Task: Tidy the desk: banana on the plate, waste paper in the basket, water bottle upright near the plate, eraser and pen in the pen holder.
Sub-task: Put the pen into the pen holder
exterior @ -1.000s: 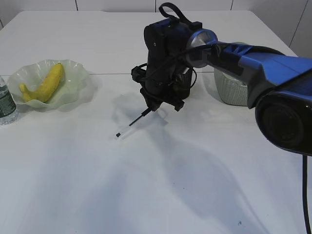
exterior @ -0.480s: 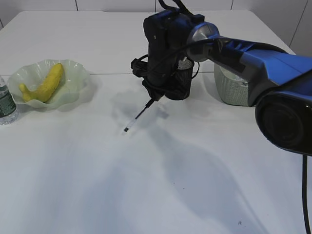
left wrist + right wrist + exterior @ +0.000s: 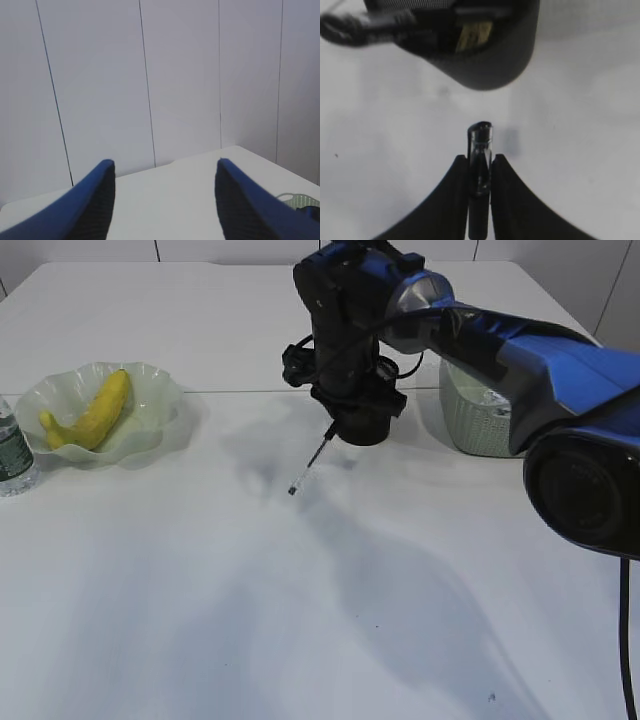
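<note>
My right gripper [image 3: 332, 430] is shut on a black pen [image 3: 309, 462]. The pen hangs slanting down to the left, its tip above the white desk [image 3: 300, 620]. In the right wrist view the pen [image 3: 480, 145] sits clamped between the fingers of that gripper [image 3: 480, 161], just short of the black mesh pen holder [image 3: 492, 70]. A pale yellow eraser [image 3: 472, 35] lies inside it. The pen holder [image 3: 378, 426] stands mostly hidden behind the gripper. The banana [image 3: 95, 412] lies on the green plate [image 3: 160, 390], with the water bottle [image 3: 12, 452] upright beside it. My left gripper [image 3: 163, 172] is open and empty.
The grey-green basket [image 3: 468, 425] stands right of the pen holder, partly behind the right arm. Something white shows inside its rim. The left wrist view faces a panelled wall and the desk's far edge, with a bit of the basket [image 3: 300, 200] at the lower right.
The right gripper has carried the pen up and to the right, closer to the pen holder. The pen's tip has left the desk and the pen hangs steeper.
</note>
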`<state>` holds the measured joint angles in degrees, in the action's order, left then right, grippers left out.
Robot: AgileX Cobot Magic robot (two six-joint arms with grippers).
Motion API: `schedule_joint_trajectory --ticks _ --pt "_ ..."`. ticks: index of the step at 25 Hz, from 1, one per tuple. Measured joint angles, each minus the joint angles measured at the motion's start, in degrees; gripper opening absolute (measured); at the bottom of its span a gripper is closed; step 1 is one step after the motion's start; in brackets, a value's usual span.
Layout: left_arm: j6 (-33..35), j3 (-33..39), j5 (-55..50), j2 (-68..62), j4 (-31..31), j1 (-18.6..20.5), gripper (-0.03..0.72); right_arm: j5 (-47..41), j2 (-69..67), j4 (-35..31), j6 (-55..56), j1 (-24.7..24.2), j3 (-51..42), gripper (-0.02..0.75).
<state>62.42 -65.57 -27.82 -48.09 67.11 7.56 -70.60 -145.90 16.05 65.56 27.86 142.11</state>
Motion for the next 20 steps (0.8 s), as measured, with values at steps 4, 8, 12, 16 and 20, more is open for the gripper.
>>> schedule_joint_trajectory --ticks 4,8,12,16,20 --pt "0.0 0.0 0.04 -0.38 0.0 0.0 0.442 -0.23 0.0 6.78 -0.09 0.0 2.8 0.101" --pt "0.0 0.0 0.04 -0.47 0.04 0.0 0.442 0.08 0.0 11.81 -0.09 0.0 4.54 0.1" --pt "0.0 0.0 0.04 -0.47 0.04 0.0 0.442 1.91 0.0 15.61 -0.36 0.0 6.13 0.099" --pt "0.0 0.0 0.04 -0.47 0.13 0.0 0.442 2.47 0.0 20.11 -1.03 0.0 6.63 0.099" --pt "0.0 0.0 0.04 -0.47 0.13 0.0 0.442 3.34 0.0 25.23 -2.03 0.0 7.72 0.099"
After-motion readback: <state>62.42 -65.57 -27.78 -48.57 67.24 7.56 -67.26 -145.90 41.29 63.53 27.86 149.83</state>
